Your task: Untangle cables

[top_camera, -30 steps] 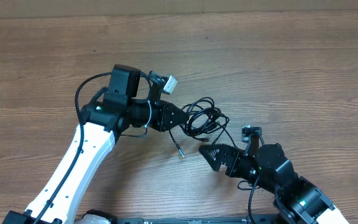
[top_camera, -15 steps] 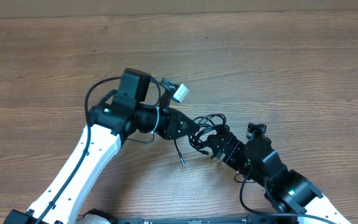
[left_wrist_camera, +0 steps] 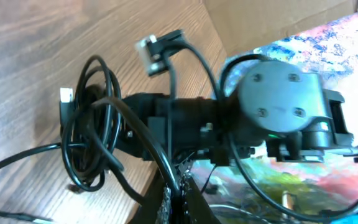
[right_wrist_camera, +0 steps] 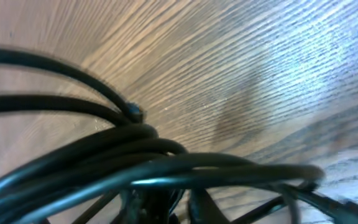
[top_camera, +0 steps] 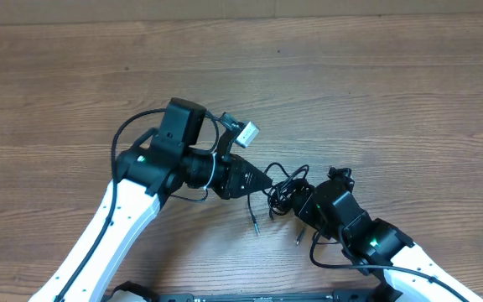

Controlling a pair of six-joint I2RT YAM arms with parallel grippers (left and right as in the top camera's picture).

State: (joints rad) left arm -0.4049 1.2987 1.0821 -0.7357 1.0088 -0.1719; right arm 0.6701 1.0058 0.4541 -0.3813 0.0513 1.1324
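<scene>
Since one second ago the right gripper (top_camera: 298,200) has travelled down, from close to the cables (top_camera: 285,179) to right against them. The left gripper (top_camera: 264,184) has shifted with the bundle toward it. Now the two grippers stand nose to nose, and the cables hang as one tangled bunch between them above the wooden table (top_camera: 392,84). The left gripper is closed tight and pinches a strand of the cables at its fingertips; the rest of the tangle spreads just ahead of it. The right gripper has its nose pushed into the other side of the bunch. In its own camera the cords fill the view, so I cannot tell if its jaws are wide or narrow. One loose end (top_camera: 254,222) trails out beside the left fingertips, and a second loose end (top_camera: 298,237) lies beside the right gripper. In the left wrist view a silvery plug (left_wrist_camera: 66,94) sits at the outer edge of the coil.
</scene>
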